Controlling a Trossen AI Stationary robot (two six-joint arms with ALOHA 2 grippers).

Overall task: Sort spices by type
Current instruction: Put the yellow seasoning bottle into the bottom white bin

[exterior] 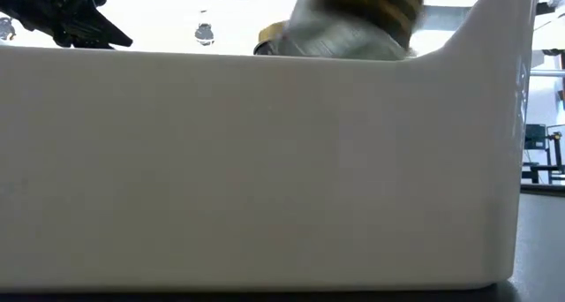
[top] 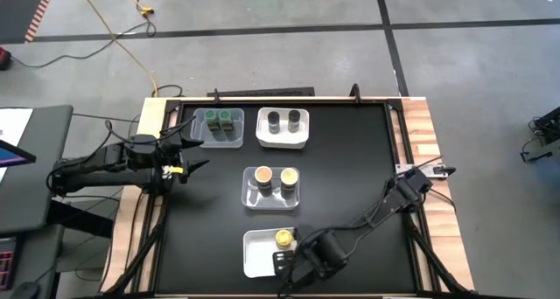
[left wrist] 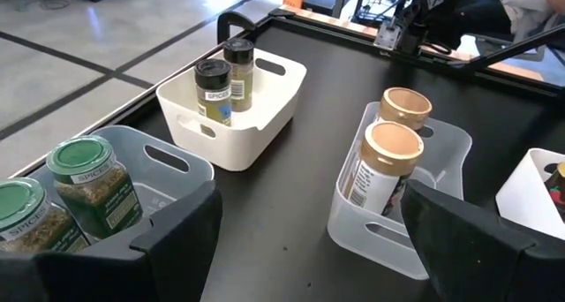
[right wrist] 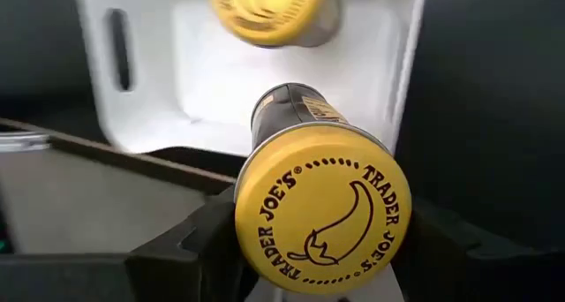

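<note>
Gripping round yellow-lidded jar: right hand, over white plastic tray; left hand spread, empty

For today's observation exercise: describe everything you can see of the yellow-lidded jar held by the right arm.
The yellow-lidded jar is a small cylinder with a dark labelled body and a round yellow lid printed with a brand name and a chilli. The right tool grips it from both sides, above the white tray, where a second yellow-lidded jar stands.
</note>
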